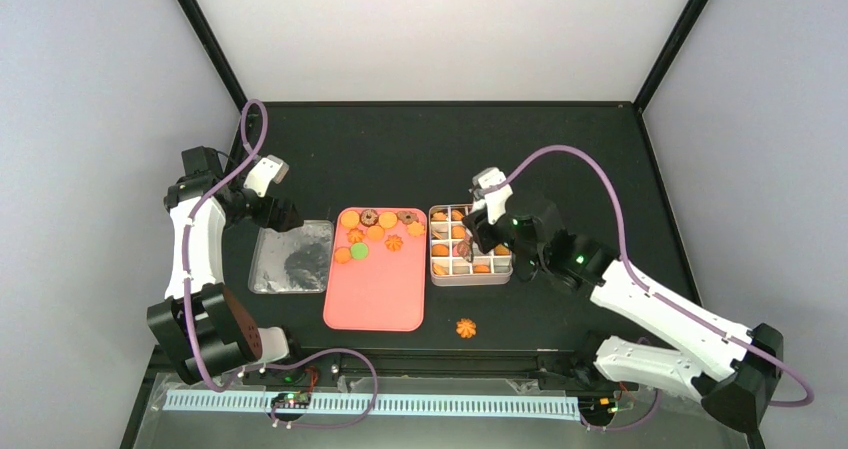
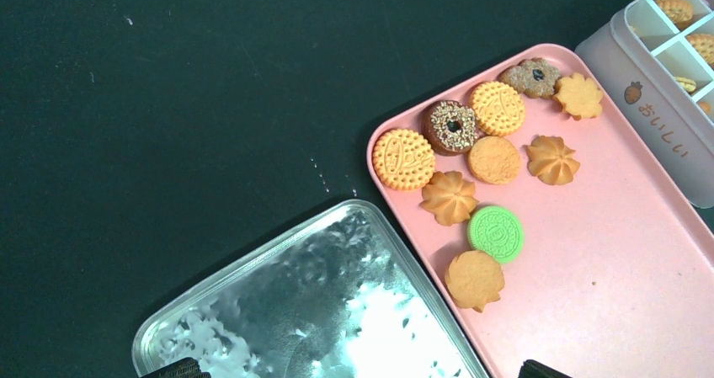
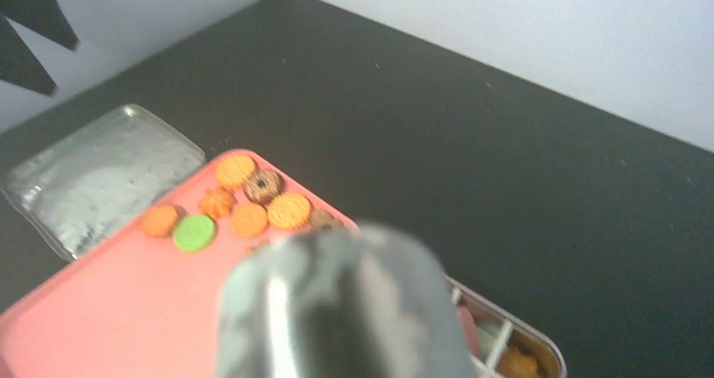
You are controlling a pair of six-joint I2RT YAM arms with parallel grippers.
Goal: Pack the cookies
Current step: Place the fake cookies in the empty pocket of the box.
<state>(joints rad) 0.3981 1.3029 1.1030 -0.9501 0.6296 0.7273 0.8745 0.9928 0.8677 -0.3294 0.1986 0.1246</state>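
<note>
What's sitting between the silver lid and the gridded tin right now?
The pink tray, with loose cookies at its far end; the top external view shows it.

Left claw (image 1: pixel 288 215) spread wide, arm bent; right claw (image 1: pixel 467 244) pointed down, arm outstretched (grip unclear)

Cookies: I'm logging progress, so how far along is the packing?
Partly done: many cells of the gridded tin hold cookies. In hand: the right hand sits over the tin; whether it holds one is unclear. Left: ten cookies on the pink tray, plus one stray cookie on the table.
</note>
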